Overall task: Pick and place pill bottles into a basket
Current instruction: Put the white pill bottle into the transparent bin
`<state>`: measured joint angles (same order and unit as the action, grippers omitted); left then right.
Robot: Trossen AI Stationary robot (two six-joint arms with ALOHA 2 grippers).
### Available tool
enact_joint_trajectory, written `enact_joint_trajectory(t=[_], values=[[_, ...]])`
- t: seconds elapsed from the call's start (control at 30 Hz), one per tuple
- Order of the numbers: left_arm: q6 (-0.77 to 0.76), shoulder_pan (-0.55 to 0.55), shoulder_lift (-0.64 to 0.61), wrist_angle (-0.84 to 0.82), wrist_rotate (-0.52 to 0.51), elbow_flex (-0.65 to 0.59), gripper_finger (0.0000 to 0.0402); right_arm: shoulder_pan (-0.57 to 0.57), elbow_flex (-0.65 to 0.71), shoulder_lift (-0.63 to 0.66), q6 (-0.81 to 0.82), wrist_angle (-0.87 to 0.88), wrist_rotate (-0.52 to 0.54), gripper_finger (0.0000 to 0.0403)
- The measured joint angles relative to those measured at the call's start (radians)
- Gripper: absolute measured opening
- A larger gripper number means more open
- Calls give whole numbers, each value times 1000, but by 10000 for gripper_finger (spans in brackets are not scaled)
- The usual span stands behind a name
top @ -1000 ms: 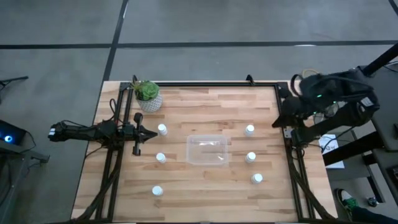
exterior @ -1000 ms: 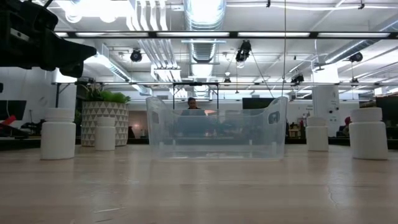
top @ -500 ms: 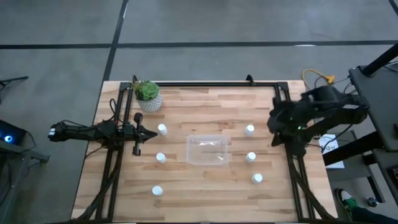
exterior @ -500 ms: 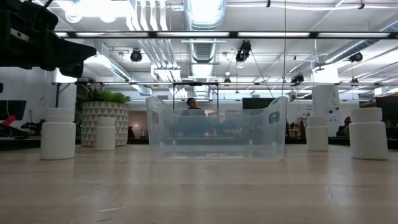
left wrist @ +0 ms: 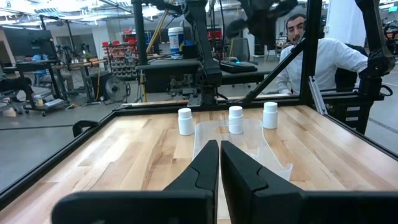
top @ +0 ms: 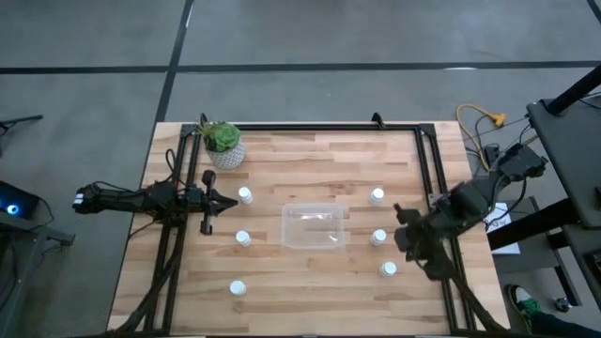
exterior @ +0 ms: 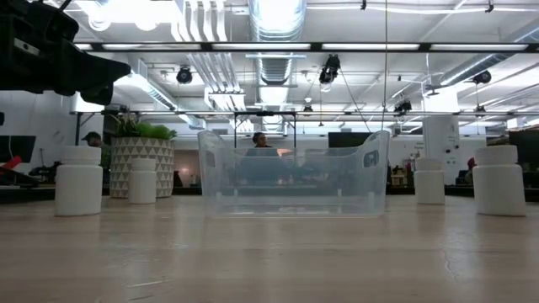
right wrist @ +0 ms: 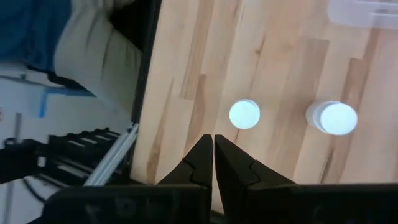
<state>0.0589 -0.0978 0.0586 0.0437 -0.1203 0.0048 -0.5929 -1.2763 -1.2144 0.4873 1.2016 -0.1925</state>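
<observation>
Reaching over the table's right side, the right gripper [top: 406, 235] hangs with fingers closed and empty above two pill bottles [right wrist: 244, 114], presumably lining up a first pick, while the left gripper [top: 208, 199], likewise closed on nothing, waits at the left edge. All six bottles stand outside the clear basket [top: 313, 226], three flanking it on each side. Only the low view shows the basket's walls standing taller than the bottles; the high view alone shows the layout.

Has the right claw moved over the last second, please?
Yes. In the high view the right claw has swung from the table's far right corner in over the table, toward the right-hand pill bottles.
</observation>
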Motion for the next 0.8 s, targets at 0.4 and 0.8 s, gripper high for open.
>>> enact_joint_trajectory(t=[0.4,0.8], values=[[0,0,0,0,0,0,0,-90,134,-91,33,-34,39,9],[0,0,4,1,0,0,0,-92,-10,-342,-178,-32,117,9]])
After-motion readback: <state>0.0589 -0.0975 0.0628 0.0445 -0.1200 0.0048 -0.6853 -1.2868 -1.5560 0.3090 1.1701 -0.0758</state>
